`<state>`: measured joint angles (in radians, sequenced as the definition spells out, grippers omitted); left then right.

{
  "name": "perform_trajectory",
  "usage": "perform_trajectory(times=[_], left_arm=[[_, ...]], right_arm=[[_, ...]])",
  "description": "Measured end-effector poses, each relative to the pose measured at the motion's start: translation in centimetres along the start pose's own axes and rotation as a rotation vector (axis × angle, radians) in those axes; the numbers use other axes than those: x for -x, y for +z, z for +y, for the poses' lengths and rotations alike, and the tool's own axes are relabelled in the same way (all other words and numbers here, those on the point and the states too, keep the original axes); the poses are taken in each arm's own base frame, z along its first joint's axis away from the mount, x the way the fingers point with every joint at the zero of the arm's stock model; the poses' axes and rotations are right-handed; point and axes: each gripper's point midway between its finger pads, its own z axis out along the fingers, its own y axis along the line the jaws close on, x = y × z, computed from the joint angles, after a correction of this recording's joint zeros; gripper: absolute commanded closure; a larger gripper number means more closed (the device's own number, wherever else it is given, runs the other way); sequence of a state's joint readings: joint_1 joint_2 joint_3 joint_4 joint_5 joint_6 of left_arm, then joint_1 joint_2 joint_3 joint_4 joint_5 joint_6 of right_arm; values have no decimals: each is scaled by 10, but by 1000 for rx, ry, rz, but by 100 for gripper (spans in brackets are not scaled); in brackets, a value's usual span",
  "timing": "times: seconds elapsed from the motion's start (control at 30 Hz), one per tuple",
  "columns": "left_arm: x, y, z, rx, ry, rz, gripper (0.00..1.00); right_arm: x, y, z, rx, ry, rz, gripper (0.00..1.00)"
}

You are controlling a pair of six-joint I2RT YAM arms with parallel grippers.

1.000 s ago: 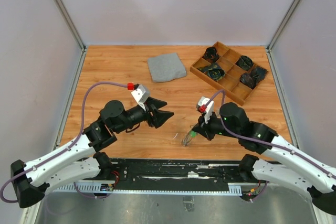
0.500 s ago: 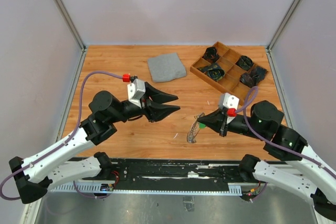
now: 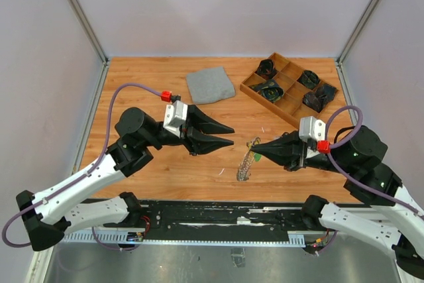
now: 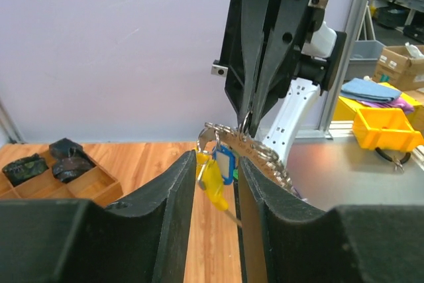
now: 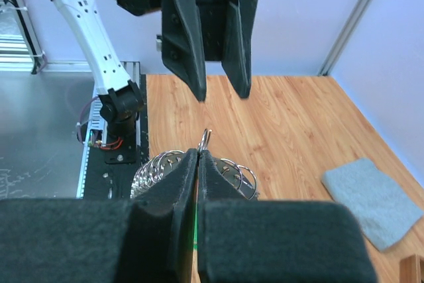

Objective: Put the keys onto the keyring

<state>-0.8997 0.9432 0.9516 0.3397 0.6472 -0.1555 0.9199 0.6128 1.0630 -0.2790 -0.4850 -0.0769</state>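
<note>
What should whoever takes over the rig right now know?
Right hand: shut on the keyring, which dangles below its fingertips between the two arms.
Left hand: open, empty, pointed at the ring and just short of it.
Keys: yellow key and blue key hang at the ring; a green key shows there too. No red one visible.
Done: ring picked up and presented; those keys appear to be on it, though the threading is not clear.
Left: confirm each key is on the ring and thread any that is not.
</note>
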Motion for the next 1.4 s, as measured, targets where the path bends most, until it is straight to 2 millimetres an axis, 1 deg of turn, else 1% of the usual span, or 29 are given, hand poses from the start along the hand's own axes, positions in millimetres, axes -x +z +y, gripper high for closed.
perform_trajectory(times=[0.1,0.2,0.5,0.77,1.23,1.4], left_arm=[[-5,2,-1,-21,-13,12,64],[-8,5,-3,-37,-20,20,64],[-2,13,-15,-82,-19,11,64],[-7,17,-16,-93,-25,23,65],[-12,25,-23,-118,-29,42,71],[-15,27,-23,-118,-33,51,75]], right_arm=[[8,2,2,21,-7,-18,99],[10,5,3,36,-10,-25,100],[6,10,4,53,-3,-12,99],[6,10,5,56,-3,-12,99],[6,10,5,56,-3,-12,99],[7,9,5,55,-4,-16,99]])
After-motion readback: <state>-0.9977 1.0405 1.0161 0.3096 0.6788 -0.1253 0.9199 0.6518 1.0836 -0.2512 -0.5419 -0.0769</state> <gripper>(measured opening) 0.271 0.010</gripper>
